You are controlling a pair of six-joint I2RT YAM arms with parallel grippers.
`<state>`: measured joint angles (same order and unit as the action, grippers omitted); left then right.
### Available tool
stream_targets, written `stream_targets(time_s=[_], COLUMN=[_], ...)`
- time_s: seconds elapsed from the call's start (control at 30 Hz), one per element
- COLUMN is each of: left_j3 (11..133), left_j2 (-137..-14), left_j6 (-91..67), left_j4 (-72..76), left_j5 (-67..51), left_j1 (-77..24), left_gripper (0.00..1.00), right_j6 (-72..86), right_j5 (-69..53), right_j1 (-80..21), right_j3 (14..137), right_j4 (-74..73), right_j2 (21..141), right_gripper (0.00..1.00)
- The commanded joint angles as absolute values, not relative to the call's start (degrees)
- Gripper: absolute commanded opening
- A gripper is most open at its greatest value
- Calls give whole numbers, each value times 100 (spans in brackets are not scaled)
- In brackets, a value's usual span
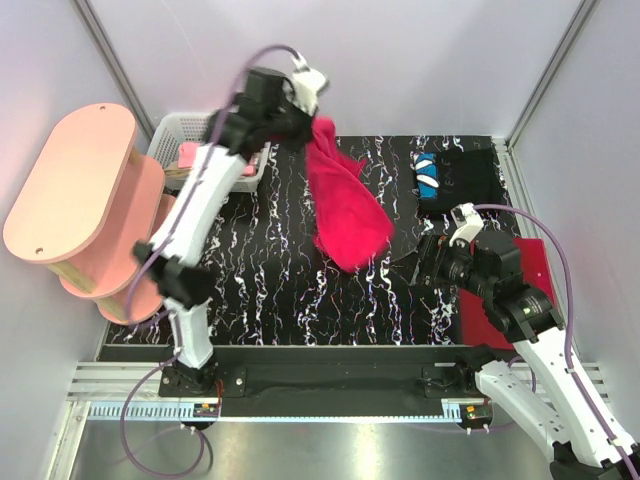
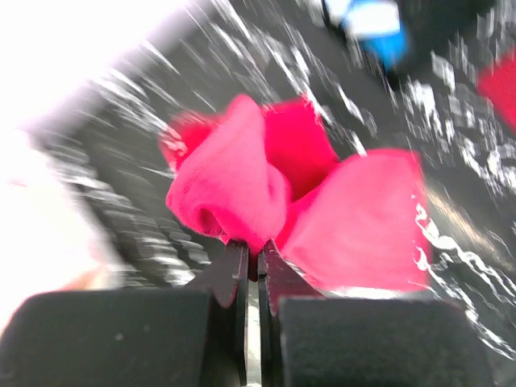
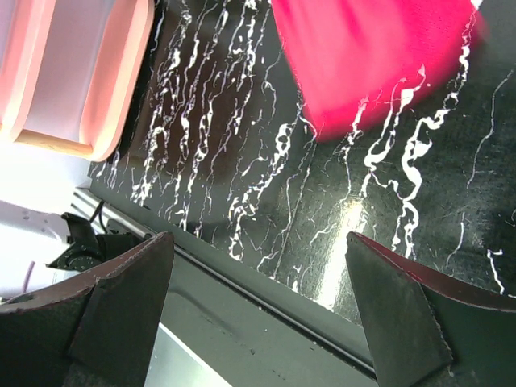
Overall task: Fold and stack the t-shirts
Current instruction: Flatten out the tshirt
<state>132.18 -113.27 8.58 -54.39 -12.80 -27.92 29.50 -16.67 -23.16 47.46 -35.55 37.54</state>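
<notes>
red t-shirt (image 1: 345, 205) in left pincer (image 2: 251, 256), seemingly aloft

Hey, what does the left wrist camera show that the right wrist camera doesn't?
Only the left wrist: the left gripper shut on a bunched fold of the red tee, and a blurred blue-white patch at the top.
Only the right wrist: the right gripper, open and holding nothing, the pink shelf, and the metal rail at the table's near edge.
Both: the red tee and the black marbled mat.
</notes>
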Motion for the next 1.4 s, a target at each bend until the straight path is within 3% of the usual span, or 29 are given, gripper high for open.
stream_targets(time_s=[0.0, 0.1, 0.23, 0.33, 0.73, 0.93, 1.37], left_j3=[13632, 13194, 11895, 11628, 12708, 12306, 12261], left_j2=[-9575, -8845, -8219, -8051, -8561, -8534, -8648], left_j6=[1538, 1450, 1793, 1723, 1705, 1555, 1547], left_j4=[-5608, -5607, -5590, -5581, -5651, -5853, -5933], left_j5=[-343, -562, 296, 159, -113, -922, -993], left_j1=[-3102, -3269, -4331, -4632, -4790, -4991, -5256], left_gripper=[0, 0, 0, 0, 0, 0, 0], right_j6=[2830, 2839, 2891, 2927, 2962, 2918, 2988], right_j5=[-1854, -1925, -2012, -2022, -1925, -1960, -2794], right_j1=[-2338, -2338, -2329, -2338, -2338, -2347, -2347], right_j3=[5001, 4983, 4992, 4966, 4834, 4869, 4448], right_j4=[-3314, -3296, -3270, -3278, -3436, -3463, -2384], right_j2=[3718, 3700, 3665, 3560, 3261, 3322, 3524], right_gripper=[95, 94, 94, 93, 93, 93, 91])
